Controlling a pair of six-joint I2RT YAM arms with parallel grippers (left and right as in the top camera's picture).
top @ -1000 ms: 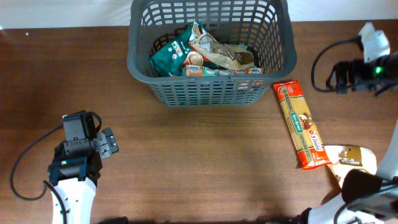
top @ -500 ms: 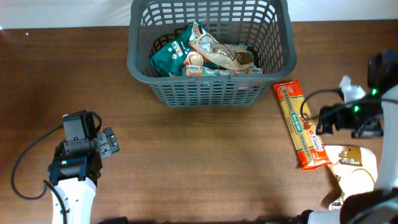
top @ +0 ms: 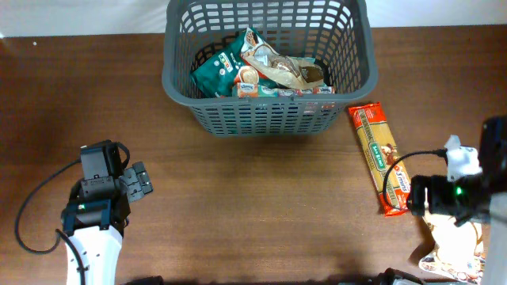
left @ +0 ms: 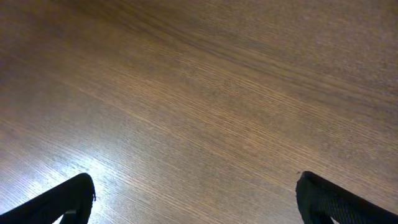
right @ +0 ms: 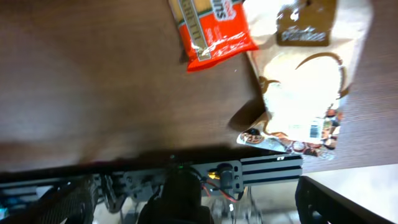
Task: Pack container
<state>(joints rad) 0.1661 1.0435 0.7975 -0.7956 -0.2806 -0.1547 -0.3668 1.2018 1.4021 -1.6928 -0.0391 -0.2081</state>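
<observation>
The dark grey lattice container [top: 261,120] stands at the back centre and holds a green packet [top: 215,73] and a beige packet [top: 281,67]. An orange-red pasta packet [top: 383,157] lies on the table to its right. A cream packet [top: 458,252] lies at the front right, partly under my right arm. My right gripper [top: 417,196] hovers open above the near end of the pasta packet [right: 211,28] and the cream packet [right: 305,87], holding nothing. Over bare wood at the front left, my left gripper [top: 141,184] is open and empty, its fingertips [left: 65,199] wide apart.
The right wrist view shows the table's front edge and the arm's metal mounting rail [right: 267,171] just past it. The wooden table [top: 261,206] stretches between the two arms.
My right arm has swung from the back right corner down to the front right, over the pasta packet's near end. The left arm has not moved.
</observation>
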